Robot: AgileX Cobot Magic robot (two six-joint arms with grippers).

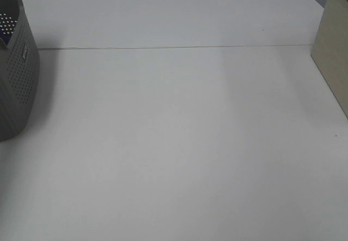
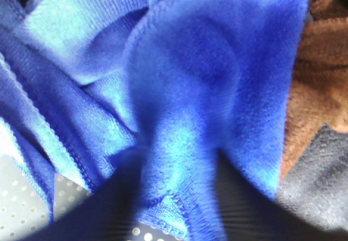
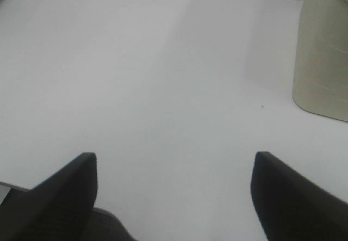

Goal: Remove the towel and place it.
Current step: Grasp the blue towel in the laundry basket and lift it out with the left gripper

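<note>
Offered free passage over bare table (image 1: 179, 143) through the middle and near side. Hemmed at the left edge by basket (image 1: 19, 72), at the right by beige bin (image 1: 333, 45). Crowded inside basket: towel (image 2: 190, 88) bunched tight against brown cloth (image 2: 321, 88) and grey cloth (image 2: 321, 192).

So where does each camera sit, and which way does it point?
Exterior high: mounted above, looking down on the white table, grey basket left, beige bin right; no arm shows.
Left wrist: on the left arm, close over the blue towel in the basket; dark fingers flank a fold.
Right wrist: on the right arm, facing across the table toward the bin; open right end effector shows.
Shared: exterior high and right wrist both show table and bin.
</note>
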